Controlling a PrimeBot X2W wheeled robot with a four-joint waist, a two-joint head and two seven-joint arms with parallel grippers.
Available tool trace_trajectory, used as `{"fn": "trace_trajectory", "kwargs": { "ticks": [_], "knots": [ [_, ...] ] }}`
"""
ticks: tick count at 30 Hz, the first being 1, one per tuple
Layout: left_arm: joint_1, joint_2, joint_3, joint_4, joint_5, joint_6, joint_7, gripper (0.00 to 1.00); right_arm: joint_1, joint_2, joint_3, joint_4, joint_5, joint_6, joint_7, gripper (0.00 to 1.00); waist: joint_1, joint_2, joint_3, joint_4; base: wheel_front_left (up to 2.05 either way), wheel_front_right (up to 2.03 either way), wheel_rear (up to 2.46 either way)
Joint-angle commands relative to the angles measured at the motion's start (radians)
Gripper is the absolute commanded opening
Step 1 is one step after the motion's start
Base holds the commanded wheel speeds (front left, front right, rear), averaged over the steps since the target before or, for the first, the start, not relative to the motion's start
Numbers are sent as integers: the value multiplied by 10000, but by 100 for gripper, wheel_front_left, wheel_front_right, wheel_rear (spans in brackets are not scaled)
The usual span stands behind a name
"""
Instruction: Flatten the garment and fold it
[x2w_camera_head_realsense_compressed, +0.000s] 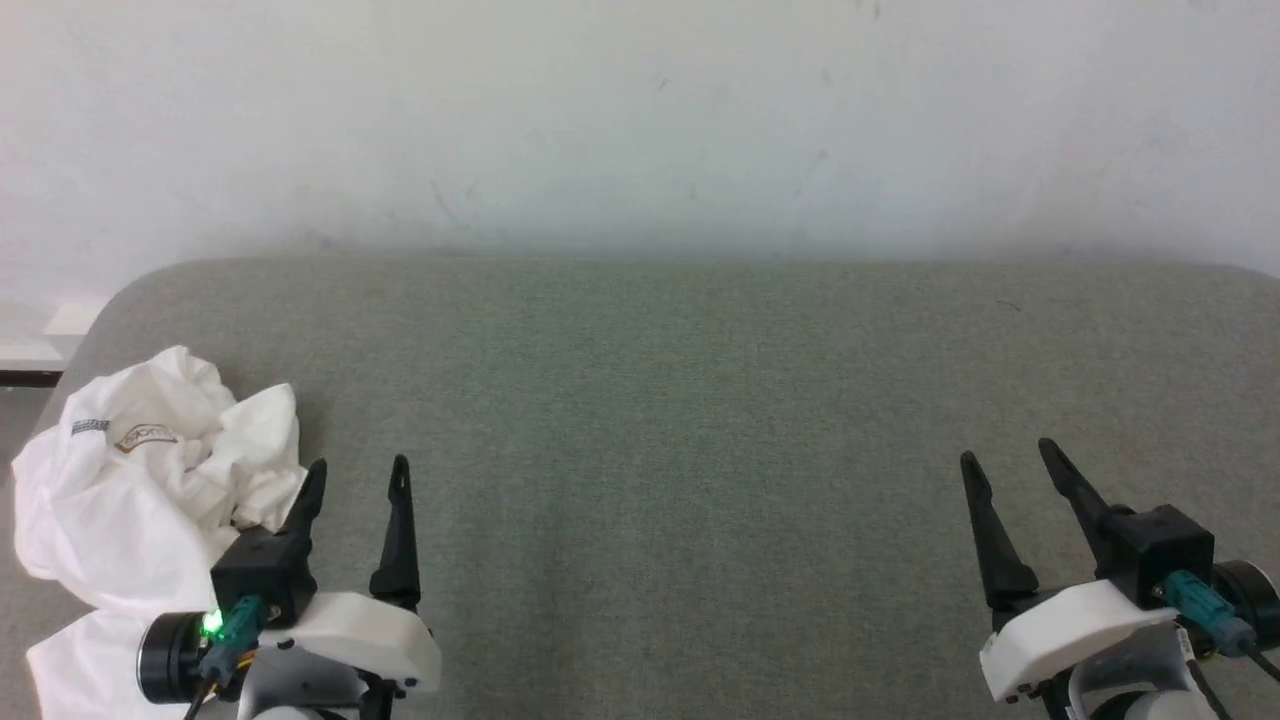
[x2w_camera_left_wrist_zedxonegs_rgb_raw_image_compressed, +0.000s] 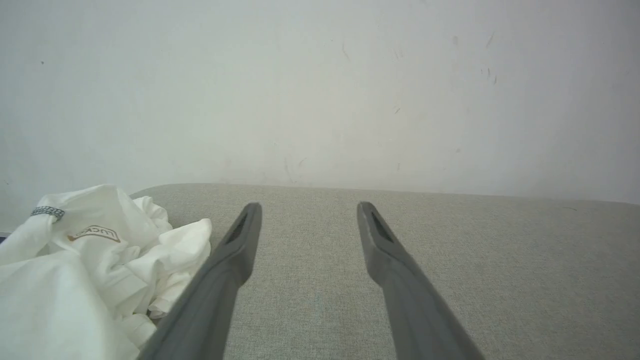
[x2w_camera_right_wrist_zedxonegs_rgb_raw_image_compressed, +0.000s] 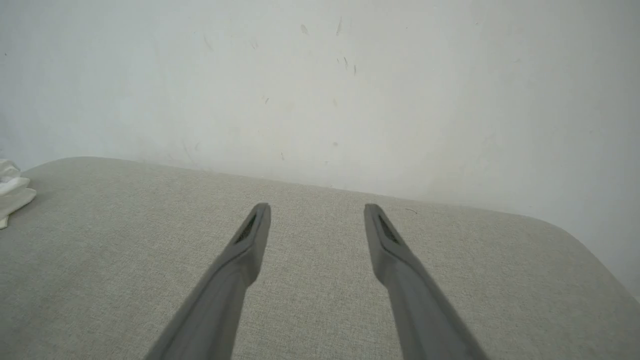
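The white garment (x2w_camera_head_realsense_compressed: 130, 500) lies crumpled in a heap at the left end of the grey fabric surface (x2w_camera_head_realsense_compressed: 680, 400), its brown-outlined neck label (x2w_camera_head_realsense_compressed: 145, 437) and a strip of grey patterned stitching facing up. In the left wrist view the garment (x2w_camera_left_wrist_zedxonegs_rgb_raw_image_compressed: 75, 270) bulges at the lower left, beside my left finger. My left gripper (x2w_camera_head_realsense_compressed: 358, 470) stands open just right of the heap, nothing between its fingers; its left finger is close to the cloth's edge. My right gripper (x2w_camera_head_realsense_compressed: 1005, 452) is open at the far right, over bare surface. A corner of the garment (x2w_camera_right_wrist_zedxonegs_rgb_raw_image_compressed: 12, 192) peeks in at the right wrist view's left edge.
A pale wall (x2w_camera_head_realsense_compressed: 640, 120) rises directly behind the surface. The surface has rounded corners at the back left (x2w_camera_head_realsense_compressed: 150, 285) and, in the right wrist view, at the right end (x2w_camera_right_wrist_zedxonegs_rgb_raw_image_compressed: 575, 240). Bare grey fabric spans the stretch between my two grippers.
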Motion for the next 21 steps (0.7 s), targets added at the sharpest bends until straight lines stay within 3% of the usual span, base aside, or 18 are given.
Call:
{"fn": "trace_trajectory", "kwargs": {
  "ticks": [1,21],
  "knots": [
    [108,-5,105,-15,-146,2,-107,100,138,11,26,-52,76,-6,-92,100,0,0,-79,199,0,0,0],
    [229,-9,492,19,-489,100,-525,100,109,18,269,-271,83,-9,-324,100,0,0,25,1972,0,0,0]
  ]
}}
